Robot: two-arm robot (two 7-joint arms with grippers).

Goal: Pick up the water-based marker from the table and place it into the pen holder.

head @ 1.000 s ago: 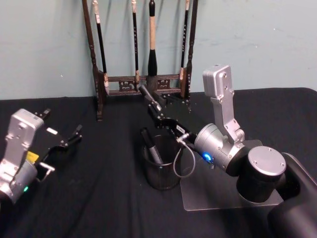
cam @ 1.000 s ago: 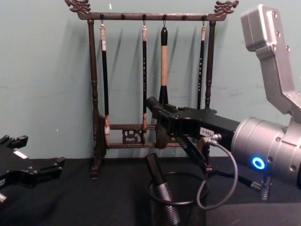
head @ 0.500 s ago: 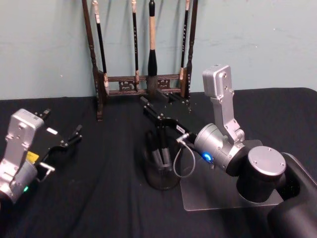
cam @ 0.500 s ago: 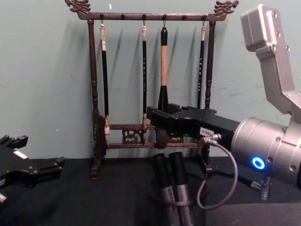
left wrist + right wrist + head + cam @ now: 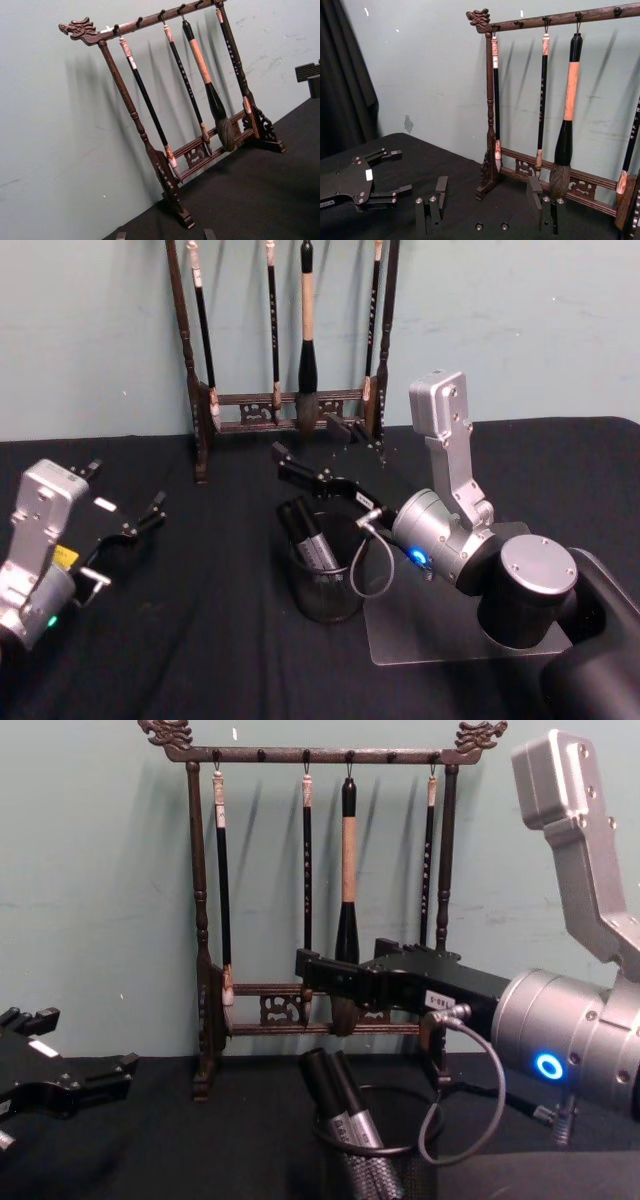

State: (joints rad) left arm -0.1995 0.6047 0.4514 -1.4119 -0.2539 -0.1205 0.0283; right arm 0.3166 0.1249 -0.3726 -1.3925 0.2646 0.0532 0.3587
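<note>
My right gripper (image 5: 300,468) hangs in the air just above the pen holder (image 5: 325,575). Its two fingers (image 5: 434,202) are spread wide apart and there is nothing between them. In the chest view this gripper (image 5: 330,975) reaches in from the right, over the top of the cup.

The water-based marker (image 5: 315,545) is inside the pen holder. It leans to one side, with its dark cap up over the rim. A second marker (image 5: 322,1080) stands right beside it, touching it. I cannot tell which of the two is which.

The pen holder stands on the table (image 5: 200,620), which has a black top. A clear flat sheet (image 5: 450,635) lies on the table just to the right of the cup.

My left gripper (image 5: 130,525) is far off to the left, above the table. Its fingers are open and hold nothing.

Behind the cup, at the wall, stands the brush rack (image 5: 290,350) with brushes hanging from it.
</note>
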